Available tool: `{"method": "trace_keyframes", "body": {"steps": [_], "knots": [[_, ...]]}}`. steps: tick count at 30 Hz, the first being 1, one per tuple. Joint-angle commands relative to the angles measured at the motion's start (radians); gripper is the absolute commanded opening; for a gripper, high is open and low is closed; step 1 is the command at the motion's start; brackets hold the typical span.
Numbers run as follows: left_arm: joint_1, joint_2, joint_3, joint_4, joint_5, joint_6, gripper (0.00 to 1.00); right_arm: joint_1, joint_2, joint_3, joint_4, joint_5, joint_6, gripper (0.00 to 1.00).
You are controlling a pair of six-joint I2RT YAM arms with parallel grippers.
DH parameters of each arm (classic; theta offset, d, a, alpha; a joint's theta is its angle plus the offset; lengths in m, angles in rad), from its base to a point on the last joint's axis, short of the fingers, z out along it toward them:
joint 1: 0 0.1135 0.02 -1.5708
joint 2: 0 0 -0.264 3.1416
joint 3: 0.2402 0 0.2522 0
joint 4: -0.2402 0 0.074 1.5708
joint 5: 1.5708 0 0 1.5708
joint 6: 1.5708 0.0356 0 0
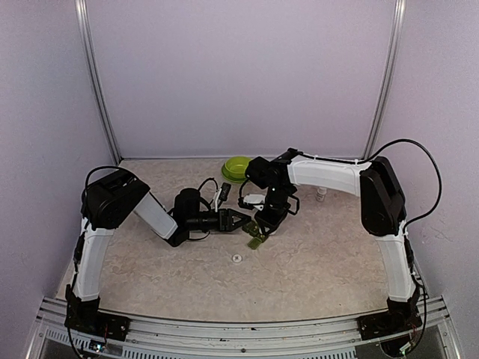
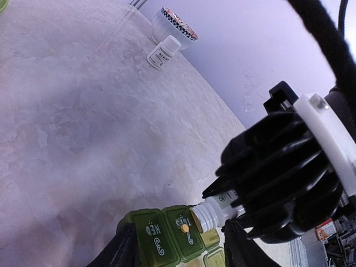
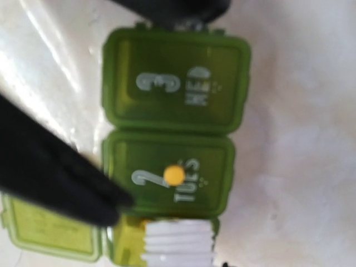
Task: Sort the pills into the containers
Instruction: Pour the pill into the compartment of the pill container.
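The dark green pill box (image 2: 167,236) lies on the table between the fingers of my left gripper (image 1: 238,222), which is part open. Its lids marked WED (image 3: 175,83) and TUES (image 3: 169,175) are closed. The third compartment (image 3: 125,242) stands open with its lid folded out. One small round yellow pill (image 3: 174,174) rests on the TUES lid. My right gripper (image 1: 268,213) is shut on a capless white bottle (image 2: 214,211). The bottle is tipped, with its threaded neck (image 3: 178,242) over the open compartment.
A lime green bowl (image 1: 236,168) sits at the back behind the arms. A small capped white bottle (image 1: 320,194) stands to the right, beside a white cup with a patterned rim (image 2: 174,25). A flat white cap (image 1: 236,258) lies in front of the box.
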Motion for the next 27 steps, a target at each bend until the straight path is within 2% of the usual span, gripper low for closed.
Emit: {"method": "trace_keyframes", "body": {"steps": [1,27], "knots": [[-0.006,0.017,-0.003,0.009,-0.003,0.000,0.51,0.008,-0.039,-0.030,-0.009,0.013,0.000,0.22],[-0.009,0.012,-0.013,0.036,0.008,-0.015,0.55,0.009,-0.094,-0.072,-0.027,0.006,-0.003,0.23]]}}
